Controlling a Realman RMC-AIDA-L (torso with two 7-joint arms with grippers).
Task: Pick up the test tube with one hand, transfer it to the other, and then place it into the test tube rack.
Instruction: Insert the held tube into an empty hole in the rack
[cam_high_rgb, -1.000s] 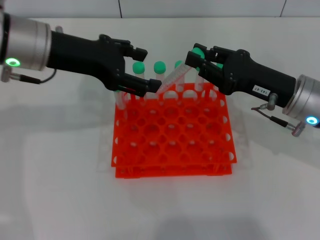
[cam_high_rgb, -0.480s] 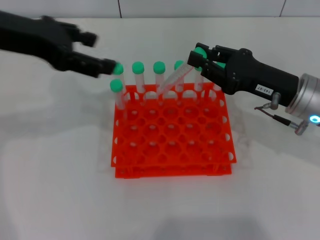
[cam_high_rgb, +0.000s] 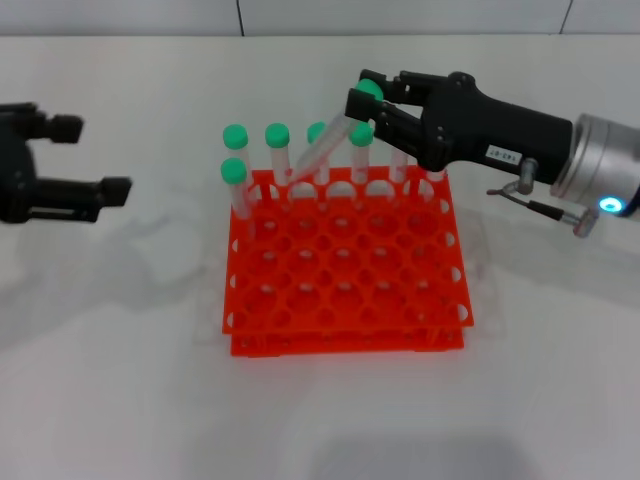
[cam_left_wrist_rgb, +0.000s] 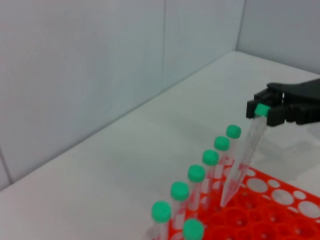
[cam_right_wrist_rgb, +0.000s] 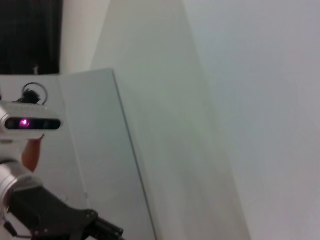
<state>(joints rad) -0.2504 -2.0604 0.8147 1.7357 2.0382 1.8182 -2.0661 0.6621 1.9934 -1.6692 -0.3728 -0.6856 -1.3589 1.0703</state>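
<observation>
Head view showed the orange-red test tube rack (cam_high_rgb: 345, 268) near the middle of the white counter (cam_high_rgb: 320, 420), its front rows of holes unfilled. At 9 o'clock from the rack, well apart from it, the left pincer (cam_high_rgb: 85, 160) hung with its fingers spread and nothing between them. Along the rack's far edge, at 12 o'clock, a row of other green-capped tubes (cam_high_rgb: 277, 150) stood upright, with one more tube a row nearer at the left end. Above that far row the labelled right pincer (cam_high_rgb: 366, 105) was clamped on the green cap of the test tube (cam_high_rgb: 318, 150), which slanted down toward 8 o'clock, its pointed tip just over the rack's back holes among the standing tubes.
</observation>
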